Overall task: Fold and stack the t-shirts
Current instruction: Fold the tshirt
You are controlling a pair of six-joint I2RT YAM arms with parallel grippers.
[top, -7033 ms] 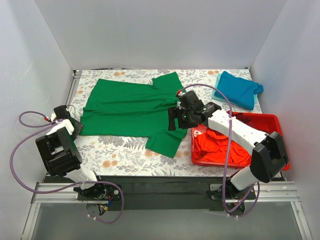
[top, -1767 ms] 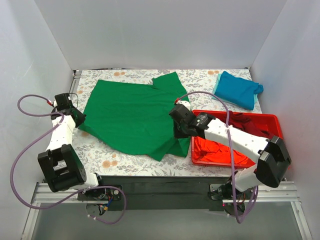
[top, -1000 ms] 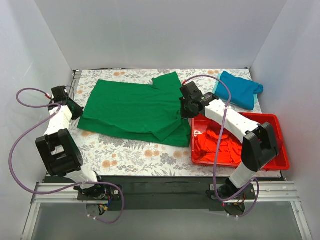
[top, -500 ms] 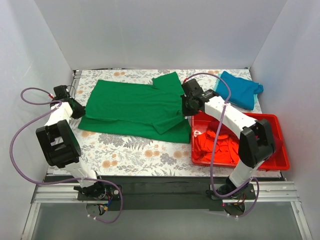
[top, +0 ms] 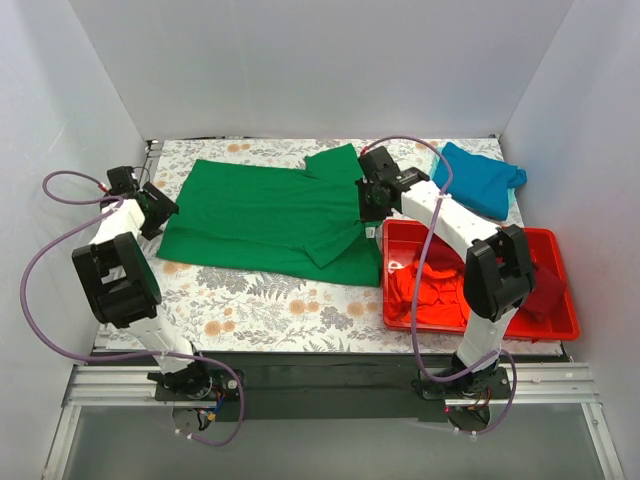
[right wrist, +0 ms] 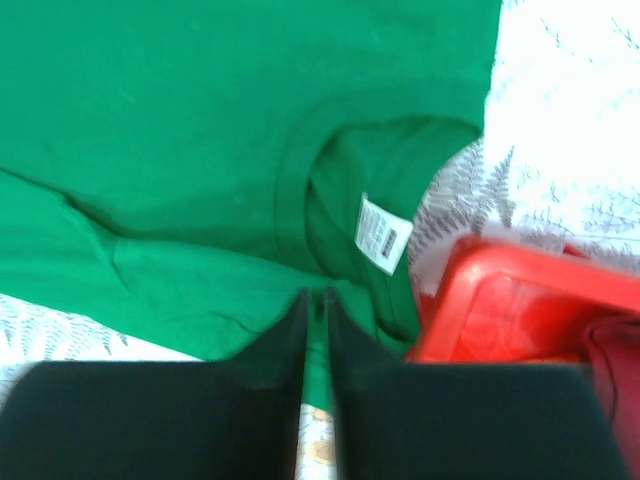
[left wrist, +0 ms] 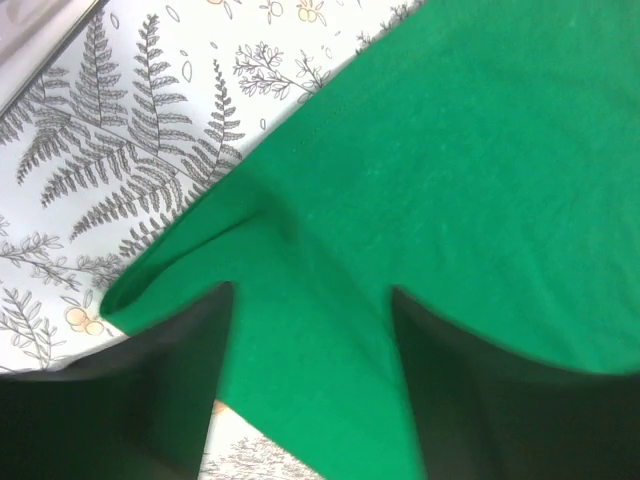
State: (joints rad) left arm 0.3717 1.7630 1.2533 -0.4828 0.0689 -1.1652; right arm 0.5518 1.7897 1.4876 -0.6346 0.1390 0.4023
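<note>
The bright green t-shirt (top: 260,215) lies spread on the table, its near edge folded over. My left gripper (top: 158,210) is at the shirt's left edge. In the left wrist view it (left wrist: 310,295) stands open, and green cloth (left wrist: 450,150) lies loose between the fingers. My right gripper (top: 372,208) is at the collar end. In the right wrist view it (right wrist: 315,295) is shut on a ridge of green cloth (right wrist: 180,100) beside the white label (right wrist: 383,232). A folded teal t-shirt (top: 478,180) rests at the far right. Orange-red (top: 430,290) and dark maroon (top: 545,290) t-shirts lie crumpled in the tray.
The red plastic tray (top: 500,232) stands at the near right, its corner (right wrist: 500,300) close beside my right fingers. White walls close in the table on the left, back and right. Purple cables loop off both arms.
The left gripper has opened and let go of the shirt's left edge. The right gripper has moved a little farther back with the cloth, and the near edge now lies folded over.
</note>
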